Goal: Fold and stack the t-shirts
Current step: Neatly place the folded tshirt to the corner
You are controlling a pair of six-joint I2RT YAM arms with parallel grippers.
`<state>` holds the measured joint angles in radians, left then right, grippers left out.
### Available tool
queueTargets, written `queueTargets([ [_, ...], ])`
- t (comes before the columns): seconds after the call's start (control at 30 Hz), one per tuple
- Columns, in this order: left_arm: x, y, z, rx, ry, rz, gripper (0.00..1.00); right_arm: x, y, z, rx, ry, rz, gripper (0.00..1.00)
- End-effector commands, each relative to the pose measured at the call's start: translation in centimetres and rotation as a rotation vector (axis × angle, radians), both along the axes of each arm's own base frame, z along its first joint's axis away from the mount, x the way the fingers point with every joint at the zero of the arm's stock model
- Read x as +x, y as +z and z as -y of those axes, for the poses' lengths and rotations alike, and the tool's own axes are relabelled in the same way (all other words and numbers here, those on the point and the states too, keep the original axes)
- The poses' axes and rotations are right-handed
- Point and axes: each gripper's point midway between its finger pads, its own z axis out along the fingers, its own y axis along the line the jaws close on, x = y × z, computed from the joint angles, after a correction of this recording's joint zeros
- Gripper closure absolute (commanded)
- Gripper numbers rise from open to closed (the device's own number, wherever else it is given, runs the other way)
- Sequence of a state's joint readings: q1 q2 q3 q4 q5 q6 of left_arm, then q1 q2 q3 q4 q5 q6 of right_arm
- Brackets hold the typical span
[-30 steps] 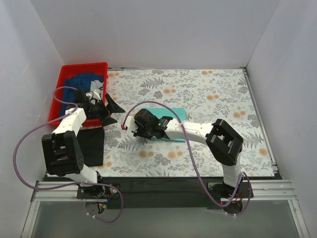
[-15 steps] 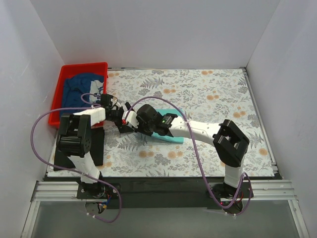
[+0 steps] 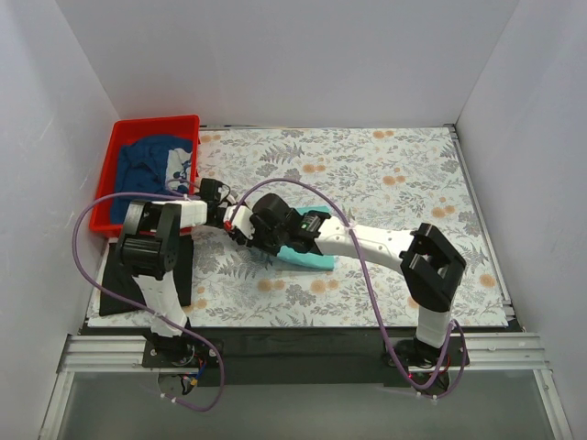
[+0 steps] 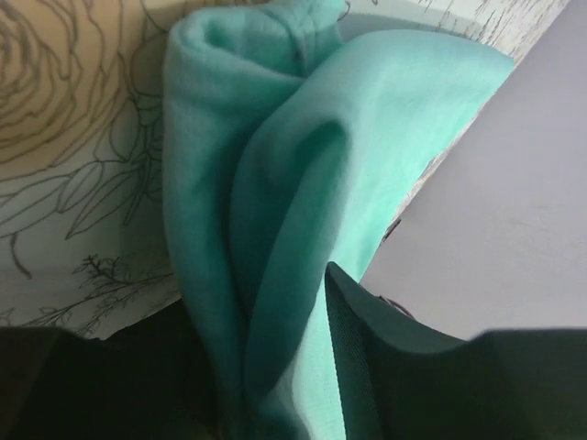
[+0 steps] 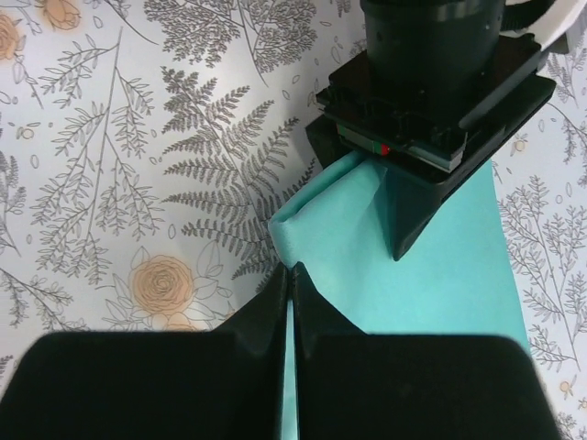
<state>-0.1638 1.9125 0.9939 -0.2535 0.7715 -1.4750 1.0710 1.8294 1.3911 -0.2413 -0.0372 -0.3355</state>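
Note:
The teal t-shirt lies folded on the floral cover, left of centre. My right gripper is shut on its near-left corner, and a thin strip of teal shows between the closed fingers. My left gripper meets it from the left. Teal cloth fills the gap between the left gripper's jaws, one finger lying on top of the shirt. The navy t-shirt is bunched in the red bin. The black t-shirt lies flat at the table's left edge.
The red bin stands at the back left corner. The floral table cover spreads across the table between white walls. Purple cables loop off both arms, one over the black t-shirt.
My left arm swung from the bin to the teal t-shirt's left corner, and its jaws closed in on the cloth. The right gripper stayed shut and slid the shirt slightly left.

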Motion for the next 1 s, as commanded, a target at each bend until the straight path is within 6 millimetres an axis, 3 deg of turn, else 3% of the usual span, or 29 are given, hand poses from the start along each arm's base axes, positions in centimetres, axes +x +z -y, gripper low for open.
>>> queueTargets([
  [0.0, 0.0, 0.2, 0.7, 0.011, -0.034, 0.020, 0.64, -1.7, 2.3, -0.7, 0.068, 0.029, -0.034, 0.99],
  [0.03, 0.2, 0.8, 0.7, 0.013, -0.048, 0.032, 0.69, -2.1, 2.3, -0.8, 0.068, 0.039, -0.048, 0.99],
  [0.07, 0.1, 1.0, 0.4, 0.047, -0.099, 0.091, 0.80, -2.5, 2.4, -0.8, 0.069, 0.049, -0.063, 0.97],
  [0.1, -1.4, 0.7, -0.3, 0.095, -0.133, 0.041, 0.89, -3.0, 2.6, -0.9, 0.075, 0.063, -0.084, 0.92],
  [0.13, -1.4, 1.1, -0.7, 0.142, -0.174, 0.066, 0.97, -3.3, 2.9, -0.7, 0.078, 0.056, -0.101, 0.82],
  [0.23, -3.7, 0.3, -3.9, 0.332, -0.267, 0.046, 1.00, -3.6, 3.2, 0.0, 0.081, 0.047, -0.112, 0.59],
  [0.27, -4.1, 0.4, -4.5, 0.366, -0.281, 0.050, 1.00, -3.5, 3.2, 0.2, 0.082, 0.040, -0.114, 0.44],
  [0.37, -5.0, 1.2, -6.2, 0.460, -0.297, 0.082, 1.00, -2.8, 3.3, 1.0, 0.078, 0.006, -0.120, 0.18],
  [0.47, -4.8, 2.4, -7.1, 0.513, -0.297, 0.138, 1.00, -1.3, 3.9, 2.0, 0.076, -0.039, -0.100, 0.02],
  [0.7, -4.8, 5.6, -8.5, 0.595, -0.369, 0.246, 1.00, 2.6, 3.8, 6.2, 0.029, -0.155, -0.072, 0.02],
  [0.97, -5.6, 6.9, -11.9, 0.789, -0.424, 0.312, 1.00, 3.6, 4.3, 8.1, 0.015, -0.199, -0.025, 0.02],
])
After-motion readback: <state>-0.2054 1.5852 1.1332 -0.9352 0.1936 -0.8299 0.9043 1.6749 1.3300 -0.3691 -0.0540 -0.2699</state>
